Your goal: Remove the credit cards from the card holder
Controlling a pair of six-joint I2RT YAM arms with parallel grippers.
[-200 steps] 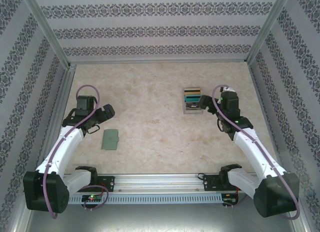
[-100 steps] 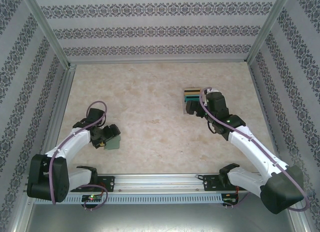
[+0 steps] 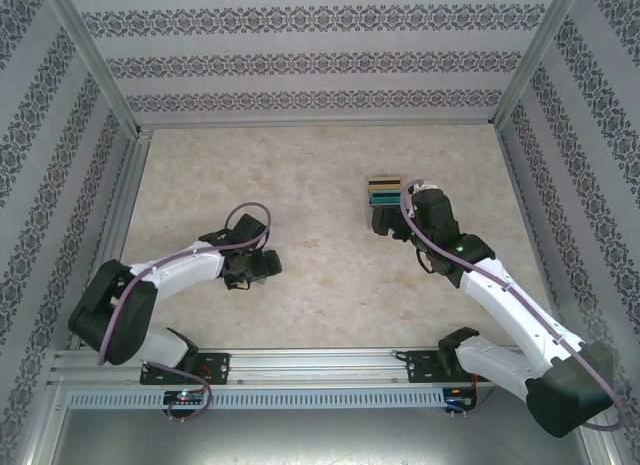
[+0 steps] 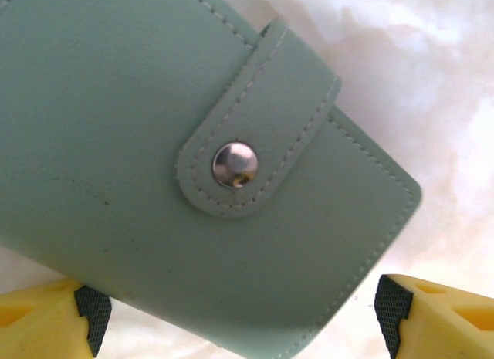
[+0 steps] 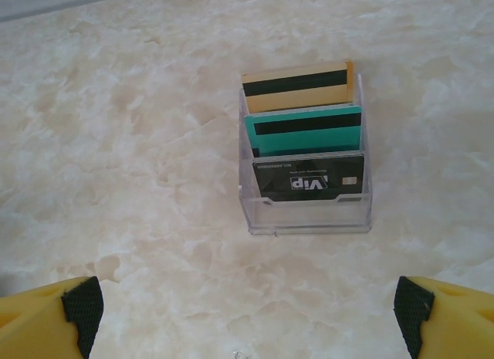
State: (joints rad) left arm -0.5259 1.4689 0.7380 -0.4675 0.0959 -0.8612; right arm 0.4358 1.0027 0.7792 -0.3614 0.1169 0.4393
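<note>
The card holder (image 4: 154,143), a grey-green wallet, lies flat with its strap tab (image 4: 258,135) snapped shut. My left gripper (image 4: 239,328) (image 3: 255,265) hovers right over it, open, with its yellow fingertips (image 4: 46,316) on either side of the near edge. In the top view the gripper hides the wallet. Three credit cards stand in a clear tiered stand (image 5: 309,212) (image 3: 383,193): gold (image 5: 297,87) at the back, teal (image 5: 305,131) in the middle, dark grey (image 5: 309,177) in front. My right gripper (image 5: 243,320) (image 3: 387,221) is open just short of the stand.
The marble-patterned table (image 3: 310,185) is fenced by patterned walls and metal posts. A metal rail (image 3: 320,363) runs along the near edge between the arm bases.
My left arm swung right and down over the wallet, which now sits under the gripper, right of where it lay. My right gripper moved left, closer to the stand of cards.
</note>
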